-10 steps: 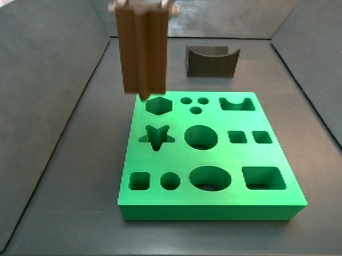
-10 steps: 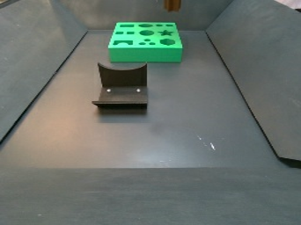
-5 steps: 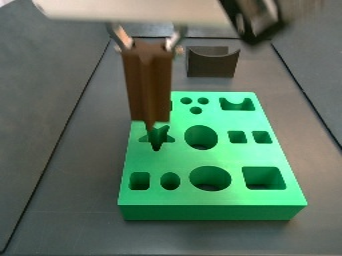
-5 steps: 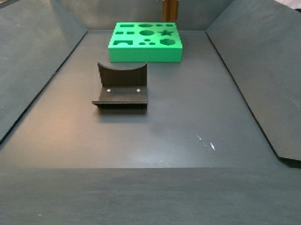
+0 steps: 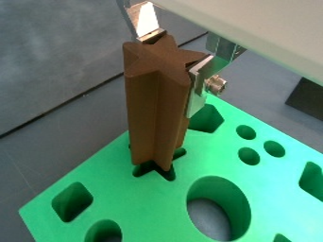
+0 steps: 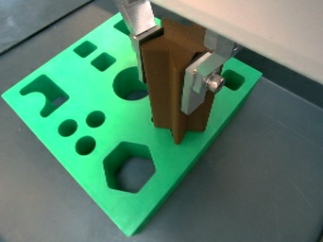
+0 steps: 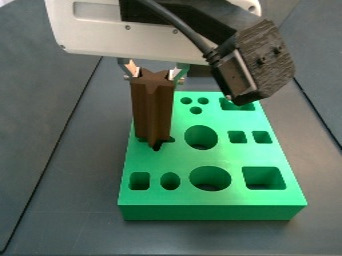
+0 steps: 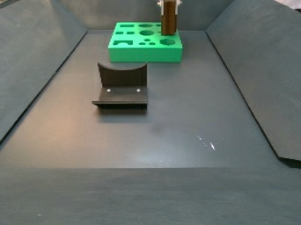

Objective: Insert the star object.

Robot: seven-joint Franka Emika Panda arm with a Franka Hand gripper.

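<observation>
Grey floor (image 8: 153, 149) fills the workspace, dull and faintly scuffed, with grey walls (image 8: 35, 79) sloping up along its sides and closing it off behind the board. The green board (image 7: 207, 150) lies flat at the far end of that floor in a side view (image 8: 146, 42), its top cut with holes: circles, squares, a hexagon (image 6: 127, 166) and a notched shape (image 6: 45, 95) among them. The fixture (image 8: 120, 86) stands on the floor nearer that camera, well apart from the board.

The star (image 7: 151, 110) is held upright over the board with its lower end just above the star-shaped hole (image 5: 154, 171), whose points show around its base in a wrist view. Its ridged brown length rises clear above the green surface. In a side view it appears as a thin brown post (image 8: 170, 18) over the board.

The gripper (image 7: 151, 72) is directly above the hole, under the arm's white housing (image 7: 134, 30), closed on the star's top end. Its silver fingers (image 6: 202, 83) press against opposite sides of the star in both wrist views (image 5: 198, 83).
</observation>
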